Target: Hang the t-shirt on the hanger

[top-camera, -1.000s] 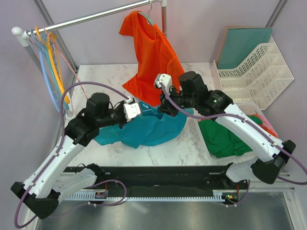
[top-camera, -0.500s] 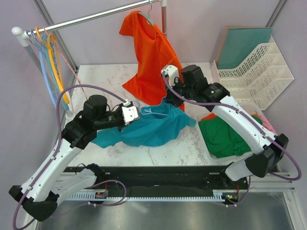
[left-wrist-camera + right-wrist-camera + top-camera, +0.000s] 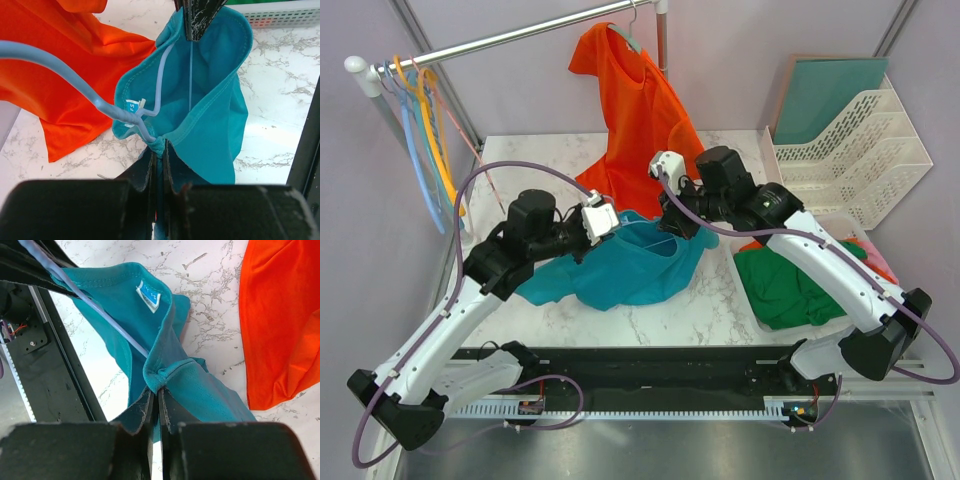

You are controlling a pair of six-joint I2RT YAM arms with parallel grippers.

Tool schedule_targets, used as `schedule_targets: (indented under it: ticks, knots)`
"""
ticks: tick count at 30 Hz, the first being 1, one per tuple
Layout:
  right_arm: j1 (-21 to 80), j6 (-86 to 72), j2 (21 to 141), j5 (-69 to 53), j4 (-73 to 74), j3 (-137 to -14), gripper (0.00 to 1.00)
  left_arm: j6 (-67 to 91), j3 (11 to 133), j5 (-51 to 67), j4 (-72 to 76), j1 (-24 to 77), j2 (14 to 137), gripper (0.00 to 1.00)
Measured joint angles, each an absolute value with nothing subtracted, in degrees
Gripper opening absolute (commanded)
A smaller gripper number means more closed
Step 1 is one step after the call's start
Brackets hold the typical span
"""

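While the t-shirt (image 3: 630, 268) is lying bunched in the middle of the overhead frame on the marble table (image 3: 720, 300), the left gripper (image 3: 608, 228) and the right gripper (image 3: 670, 226) are each pinching its collar from opposite sides, stretching the neck hole open. The orange shirt (image 3: 635, 120) is hanging just behind them, so either arm reaching toward the top of the frame is risking a snag on its hem

From the left wrist, the left gripper is pressing together at lower centre on the collar rim and, seemingly, on the pale-blue hanger (image 3: 75, 82) as well. Its wire is running from the left edge into the opening. Only part of it is appearing to sit inside, so pulling the collar too wide is risking the cloth slipping free or the thin wire twisting

From the right wrist, the right gripper is clamping a small puckered fold of collar at lower centre, the wire crossing from upper left. That shallow bite is looking like the likelier one to let go
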State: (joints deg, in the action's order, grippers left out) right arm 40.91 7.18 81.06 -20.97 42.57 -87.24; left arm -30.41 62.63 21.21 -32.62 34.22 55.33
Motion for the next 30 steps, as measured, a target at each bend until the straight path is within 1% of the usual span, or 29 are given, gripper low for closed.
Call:
schedule_targets:
  ticks: [2,7,8,9,11,18,19,26,28,29,30]
  knots:
    - [41.06,7.40,81.10,-21.41,42.54,-87.24,0.18,-30.00,62.63,21.32,-32.51,34.22,55.35,0.02]
    - [41.30,8.27,81.10,-22.35,42.46,-87.24,0.17,-29.67,62.63,22.92,-32.53,34.22,55.00,0.02]
    - [41.32,8.43,81.10,-22.41,42.46,-87.24,0.15,-29.65,62.63,23.27,-32.51,34.22,54.76,0.02]
    - [41.41,8.54,81.10,-22.41,42.44,-87.24,0.08,-29.67,62.63,23.77,-32.58,34.22,54.50,0.02]
    - [41.43,8.97,81.10,-22.39,42.41,-87.24,0.00,-29.67,62.63,24.47,-32.71,34.20,53.93,0.02]
    - [41.50,10.72,80.93,-21.98,42.57,-87.24,0.00,-29.95,62.61,25.69,-34.22,34.15,53.04,0.02]
    - [41.50,10.96,80.88,-22.04,42.61,-87.24,0.01,-29.98,62.61,25.69,-34.20,34.15,53.04,0.02]
    - [41.54,12.29,80.84,-24.25,43.35,-87.24,0.13,-30.06,62.63,26.72,-34.26,34.15,53.76,0.02]
    - [41.71,12.49,80.84,-24.58,43.33,-87.24,0.14,-30.04,62.63,27.33,-34.39,34.15,54.04,0.02]
    - [41.80,12.58,80.84,-24.60,43.31,-87.24,0.17,-30.06,62.63,27.46,-34.44,34.15,54.06,0.02]
    - [41.85,12.84,80.84,-24.62,43.29,-87.24,0.18,-30.06,62.63,27.64,-34.59,34.15,54.06,0.02]
